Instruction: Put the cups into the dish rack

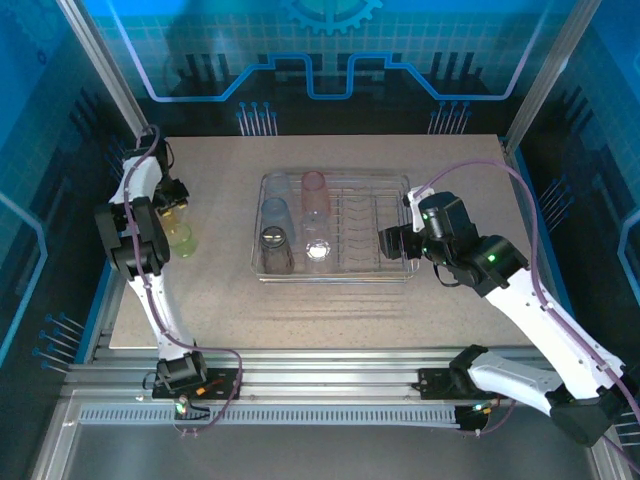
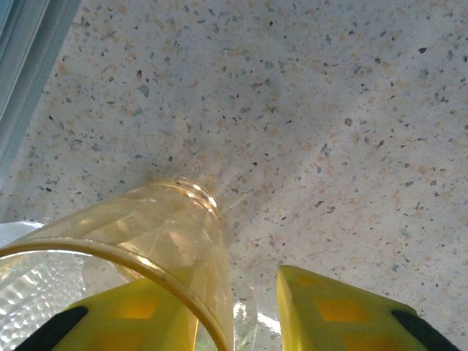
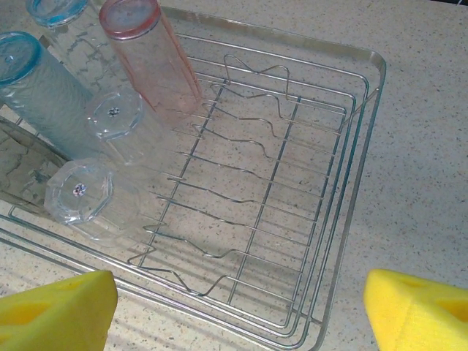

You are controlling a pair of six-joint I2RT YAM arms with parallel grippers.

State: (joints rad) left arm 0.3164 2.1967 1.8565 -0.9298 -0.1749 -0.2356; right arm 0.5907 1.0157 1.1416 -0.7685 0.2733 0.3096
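Left fingers (image 2: 329,311) are down at the amber cup (image 2: 168,234), which stands on the tabletop (image 2: 329,110) at the far left, well apart from the dish rack (image 1: 372,215). A yellow-green cup (image 1: 184,238) sits just beside it. Reads as a rim pinch: one finger looks to be inside the mouth, the other outside, with the cup wall between them. The fingers are partly apart with a visible gap on the outer side, so there's no grip yet. To do it well, centre the wall in the gap so both pads land together, otherwise the cup may skate on the tabletop or tip into its neighbour. Bite well below the rim, squeeze lightly since thin plastic likely flexes, and lift straight up before swinging across. The rack already holds several cups base-up on its left part, among them a pink cup (image 3: 150,55) and a blue cup (image 3: 40,91); the prong rows to the right look free, so aim there and invert to match. Right fingers (image 3: 58,311) are spread wide and empty, over the rack's right end. Best keep them out of the drop path.
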